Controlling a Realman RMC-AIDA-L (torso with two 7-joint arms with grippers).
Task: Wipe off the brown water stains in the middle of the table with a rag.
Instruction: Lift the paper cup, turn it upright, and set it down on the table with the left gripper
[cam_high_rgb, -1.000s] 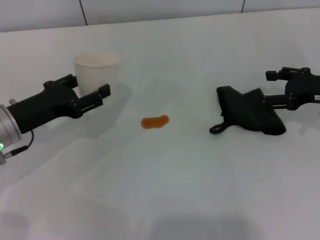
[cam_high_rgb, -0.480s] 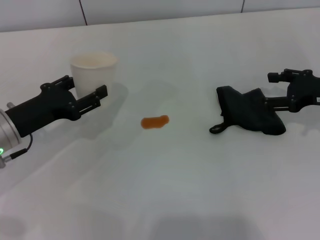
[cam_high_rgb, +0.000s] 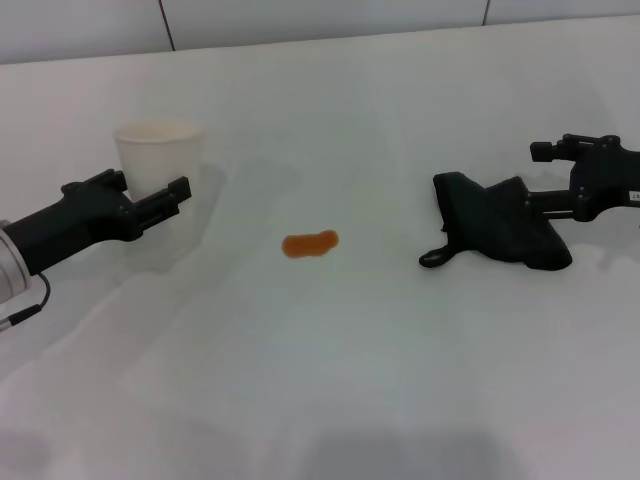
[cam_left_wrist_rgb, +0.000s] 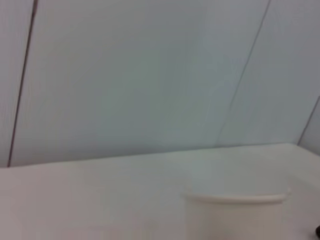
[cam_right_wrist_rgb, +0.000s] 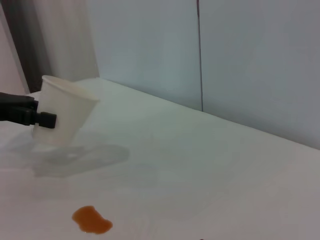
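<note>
The brown water stain (cam_high_rgb: 310, 243) is a small orange-brown blot in the middle of the white table (cam_high_rgb: 350, 360); it also shows in the right wrist view (cam_right_wrist_rgb: 91, 220). The black rag (cam_high_rgb: 500, 222) lies bunched on the table at the right, with its loop tag (cam_high_rgb: 432, 258) pointing toward the stain. My right gripper (cam_high_rgb: 541, 177) is open at the rag's right edge, its lower finger above the cloth. My left gripper (cam_high_rgb: 150, 186) is at the left, shut on a white cup (cam_high_rgb: 155, 148).
The white cup is held tilted just above the table in the right wrist view (cam_right_wrist_rgb: 62, 115) and also shows in the left wrist view (cam_left_wrist_rgb: 235, 215). A pale panelled wall (cam_high_rgb: 320, 20) runs along the table's far edge.
My left gripper has carried the white cup to the left, away from the stain. My right gripper has stayed by the rag, and the rag and stain have not moved.
</note>
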